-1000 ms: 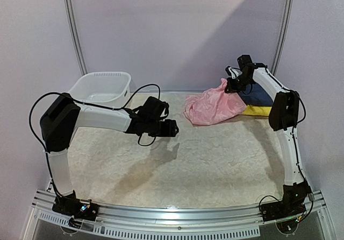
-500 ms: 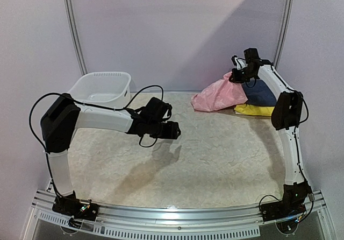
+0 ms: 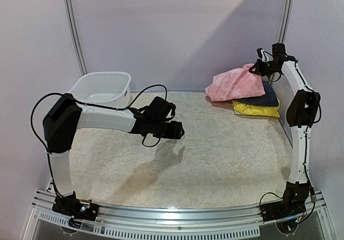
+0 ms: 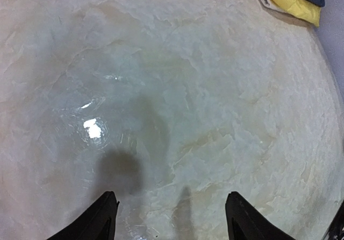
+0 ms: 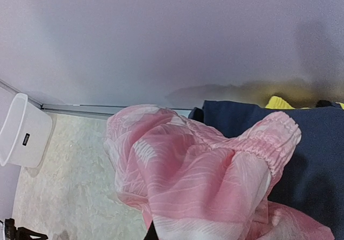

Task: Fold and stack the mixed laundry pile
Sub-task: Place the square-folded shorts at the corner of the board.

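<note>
1. Where the table (image 3: 215, 159) runs into its far right corner, four garments counted: one pink garment (image 3: 235, 83), one navy garment (image 3: 263, 97), one yellow garment (image 3: 257, 110), one pale grey-beige garment.
2. Stack order, bottom up: pale grey-beige on the table, yellow on top of it, navy on top of it, pink draped over the navy's left part and spilling off toward the table's middle.
3. Grippers: two. Right gripper (image 3: 258, 68) is pressed together on the pink garment's upper edge, above the stack, and the cloth hangs down from it. The right wrist view shows a gathered elastic cuff of the pink lying against the navy. Any print on the navy cannot be made out.
4. Left gripper (image 3: 176, 131) is spread wide with nothing between its fingers. It hovers over bare table left of centre, well apart from the stack. In its wrist view, the yellow and navy edges show at the upper right.
5. Containers: one white basket (image 3: 102, 88), upright at the far left corner. All four garments lie outside it, on the opposite side of the table.
</note>
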Controlling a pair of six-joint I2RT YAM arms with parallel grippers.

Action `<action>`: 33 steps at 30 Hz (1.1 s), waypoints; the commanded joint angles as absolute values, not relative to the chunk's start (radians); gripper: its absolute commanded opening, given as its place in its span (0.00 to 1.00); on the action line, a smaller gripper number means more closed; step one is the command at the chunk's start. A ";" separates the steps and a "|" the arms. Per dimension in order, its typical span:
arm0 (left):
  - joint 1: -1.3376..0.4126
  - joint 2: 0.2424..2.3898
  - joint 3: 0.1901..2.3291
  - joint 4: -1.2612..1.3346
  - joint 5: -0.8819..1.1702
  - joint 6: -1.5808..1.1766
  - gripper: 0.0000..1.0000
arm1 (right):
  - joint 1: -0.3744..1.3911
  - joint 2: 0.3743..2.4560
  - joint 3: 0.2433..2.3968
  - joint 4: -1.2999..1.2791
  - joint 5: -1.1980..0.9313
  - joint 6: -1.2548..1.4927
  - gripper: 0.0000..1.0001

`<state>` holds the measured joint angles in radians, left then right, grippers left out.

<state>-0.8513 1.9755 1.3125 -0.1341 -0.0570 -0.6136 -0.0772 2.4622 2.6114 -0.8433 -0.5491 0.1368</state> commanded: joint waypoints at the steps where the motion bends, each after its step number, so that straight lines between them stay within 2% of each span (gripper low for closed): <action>1: -0.866 2.004 1.347 -0.154 -0.044 -0.609 0.70 | -0.106 2.426 2.644 -0.938 -0.563 0.089 0.00; 16: -0.870 2.029 1.367 -0.165 -0.021 -0.616 0.70 | -0.165 2.481 2.676 -0.982 -0.205 -0.205 0.00; 26: -0.877 2.056 1.379 -0.166 -0.008 -0.621 0.70 | -0.210 2.527 2.683 -0.856 -0.021 -0.316 0.00; 32: -0.879 2.070 1.385 -0.165 -0.008 -0.622 0.70 | -0.210 2.545 2.683 -0.732 -0.014 -0.318 0.00; 33: -0.879 2.073 1.385 -0.166 -0.008 -0.623 0.70 | -0.209 2.547 2.682 -0.720 -0.026 -0.312 0.07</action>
